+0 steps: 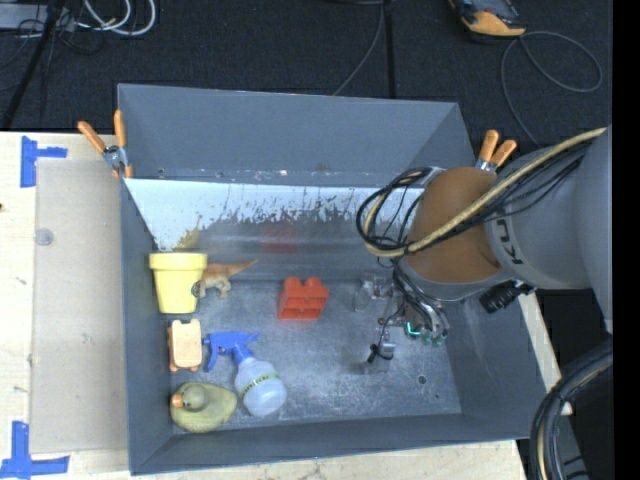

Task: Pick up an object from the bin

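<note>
Light fell evenly from above on the grey bin (290, 133), leaving its floor moderately bright and the shadows soft. A pale sheen ran along the lower back wall and faintly mirrored the red block (302, 299). The arm (540, 223) darkened the bin's right side. Beyond the back rim the surroundings lay dim.

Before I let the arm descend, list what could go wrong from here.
1. The gripper hangs over bare bin floor, right of the red brick; going straight down it would probably grasp nothing or strike the metal.
2. The yellow cup, toy dinosaur, spray bottle and duck crowd the left wall; a grasp there might jostle neighbours.
</note>
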Controlling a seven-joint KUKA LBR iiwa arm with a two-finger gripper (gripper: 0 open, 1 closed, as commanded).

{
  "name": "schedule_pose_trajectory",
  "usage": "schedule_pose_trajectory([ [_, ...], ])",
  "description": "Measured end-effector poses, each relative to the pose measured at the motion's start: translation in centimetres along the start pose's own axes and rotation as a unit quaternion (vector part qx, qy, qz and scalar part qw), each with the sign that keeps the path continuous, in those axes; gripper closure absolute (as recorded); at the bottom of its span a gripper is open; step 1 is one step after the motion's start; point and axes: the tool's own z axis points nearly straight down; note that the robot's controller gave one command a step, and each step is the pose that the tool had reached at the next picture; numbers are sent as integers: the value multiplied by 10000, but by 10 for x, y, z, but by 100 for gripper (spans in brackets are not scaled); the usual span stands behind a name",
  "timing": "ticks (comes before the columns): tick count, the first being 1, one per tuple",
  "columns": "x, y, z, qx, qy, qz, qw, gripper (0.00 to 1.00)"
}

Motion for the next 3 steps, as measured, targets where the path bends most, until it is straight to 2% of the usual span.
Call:
schedule_pose_trajectory([
  [1,11,31,6,-4,-3,946,9955,0],
  [2,0,56,9,-7,10,1019,9948,0],
  [3,-34,83,4,-4,1,783,9969,0],
])
